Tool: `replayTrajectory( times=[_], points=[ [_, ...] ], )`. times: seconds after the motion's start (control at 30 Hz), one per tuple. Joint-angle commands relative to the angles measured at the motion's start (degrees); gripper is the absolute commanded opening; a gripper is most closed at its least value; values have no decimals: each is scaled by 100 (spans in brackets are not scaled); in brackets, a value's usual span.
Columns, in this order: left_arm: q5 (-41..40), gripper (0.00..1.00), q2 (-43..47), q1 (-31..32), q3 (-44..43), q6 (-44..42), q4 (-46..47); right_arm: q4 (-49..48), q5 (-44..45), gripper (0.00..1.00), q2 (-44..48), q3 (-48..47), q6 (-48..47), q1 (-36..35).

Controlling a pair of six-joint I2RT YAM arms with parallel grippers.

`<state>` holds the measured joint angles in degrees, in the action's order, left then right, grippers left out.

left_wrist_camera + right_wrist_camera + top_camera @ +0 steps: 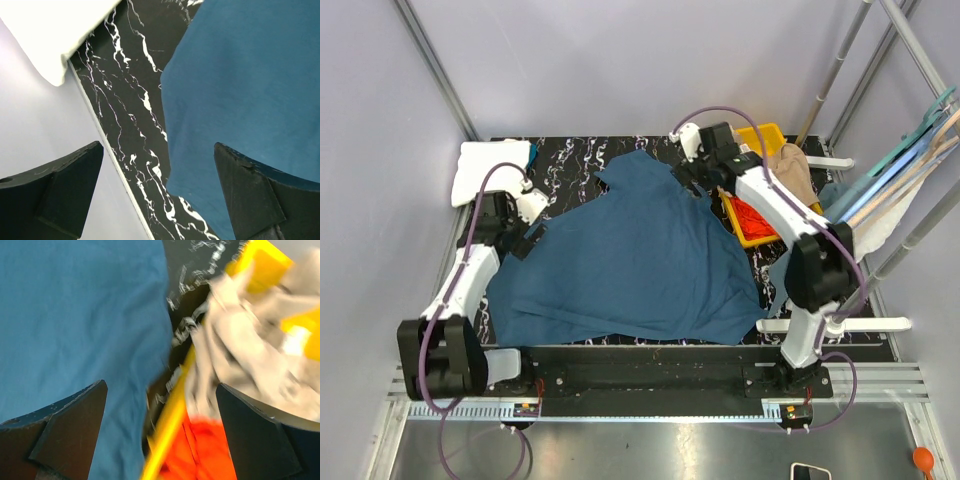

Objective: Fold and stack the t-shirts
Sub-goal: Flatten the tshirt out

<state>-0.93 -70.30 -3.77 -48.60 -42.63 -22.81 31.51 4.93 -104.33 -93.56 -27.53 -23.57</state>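
The large teal-blue t-shirt lay unfolded and somewhat rumpled over the middle of the black marbled tabletop. Its near hem reached almost to the tabletop's near edge.

The left fingers were spread wide with nothing between them. In the left wrist view they straddled the shirt's left edge. One finger hung over the pale wall beside the tabletop's left border and the other over the teal cloth. It could not be told whether that finger touched the fabric.

The white t-shirt sat as a folded bundle at the far left corner. It lapped over the tabletop's edge and lay clear of the teal shirt.

The right fingers were likewise wide apart and empty. They were poised over the teal shirt's far right edge, just beside a yellow bin. The right wrist view was smeared with blur, so the cloth there read mostly as colour.

A tan t-shirt was heaped over the bin's far part. A red-orange t-shirt lay crumpled in its near part.

Pale blue and beige hangers hung from the rail at the far right, off the tabletop.
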Motion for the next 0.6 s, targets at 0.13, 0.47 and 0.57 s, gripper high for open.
replayTrajectory(
  times=[0.13, 0.47, 0.57],
  points=[
    [-373, 99, -686, -370, -203, -228, 909, -646, -431, 100, -1993, -1592, 529, 28],
    [-540, 99, -880, -440, -88, -360, 1112, -444, -765, 100, -3128, -3019, 477, -68],
    [-549, 99, -889, -440, -53, -351, 1121, -417, -844, 100, -3207, -3116, 354, -139]
  ],
)
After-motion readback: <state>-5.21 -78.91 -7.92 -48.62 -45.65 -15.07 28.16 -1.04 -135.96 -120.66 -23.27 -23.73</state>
